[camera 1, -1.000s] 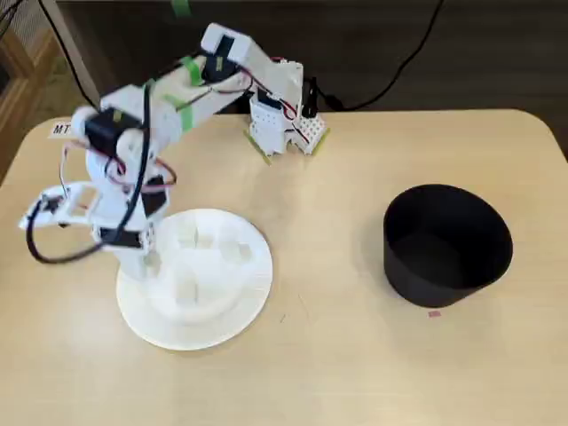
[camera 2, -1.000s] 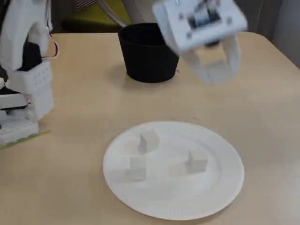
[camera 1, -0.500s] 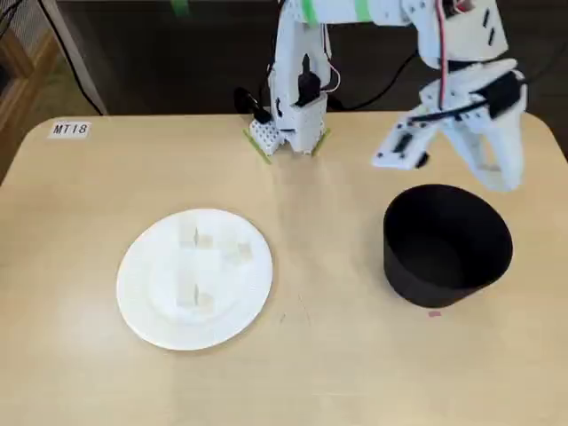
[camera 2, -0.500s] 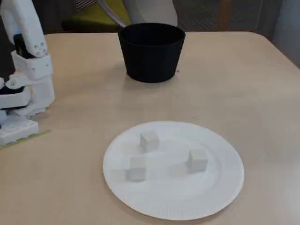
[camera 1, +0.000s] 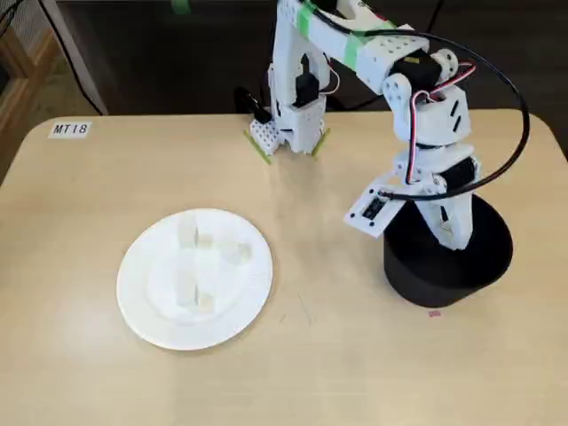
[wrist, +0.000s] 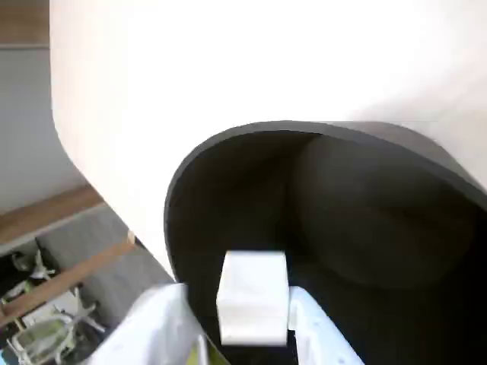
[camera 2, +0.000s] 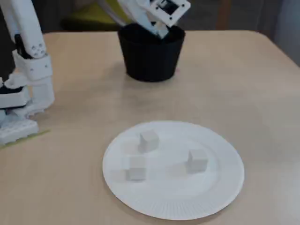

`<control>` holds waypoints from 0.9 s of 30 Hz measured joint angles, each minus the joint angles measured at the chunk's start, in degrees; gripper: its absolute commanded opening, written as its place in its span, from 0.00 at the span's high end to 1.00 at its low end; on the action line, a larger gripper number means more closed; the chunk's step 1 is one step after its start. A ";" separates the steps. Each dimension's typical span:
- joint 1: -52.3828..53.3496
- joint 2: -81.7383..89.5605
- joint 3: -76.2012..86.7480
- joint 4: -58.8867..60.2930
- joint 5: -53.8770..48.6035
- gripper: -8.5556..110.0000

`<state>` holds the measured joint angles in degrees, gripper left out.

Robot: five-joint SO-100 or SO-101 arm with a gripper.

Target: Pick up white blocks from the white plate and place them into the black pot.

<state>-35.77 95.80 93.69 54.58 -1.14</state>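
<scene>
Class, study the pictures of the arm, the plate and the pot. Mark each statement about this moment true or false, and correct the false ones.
1. The gripper holds a white block between its fingers. True.
2. The gripper is over the white plate. False: it is at the mouth of the black pot, its tip inside the rim.
3. Three white blocks lie on the plate in a fixed view. True.
4. The black pot stands on the plate. False: it stands on the table, apart from the plate.
5. The held block already lies on the pot's floor. False: in the wrist view it sits between the fingers.
</scene>
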 measured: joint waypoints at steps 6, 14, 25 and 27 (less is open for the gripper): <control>4.92 5.19 0.00 3.08 -0.53 0.95; 30.32 16.79 0.00 15.82 -6.86 0.95; 69.43 2.99 0.00 27.07 -30.23 0.95; 70.75 2.90 0.00 27.07 -29.62 0.87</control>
<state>34.98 98.70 93.69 81.65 -30.76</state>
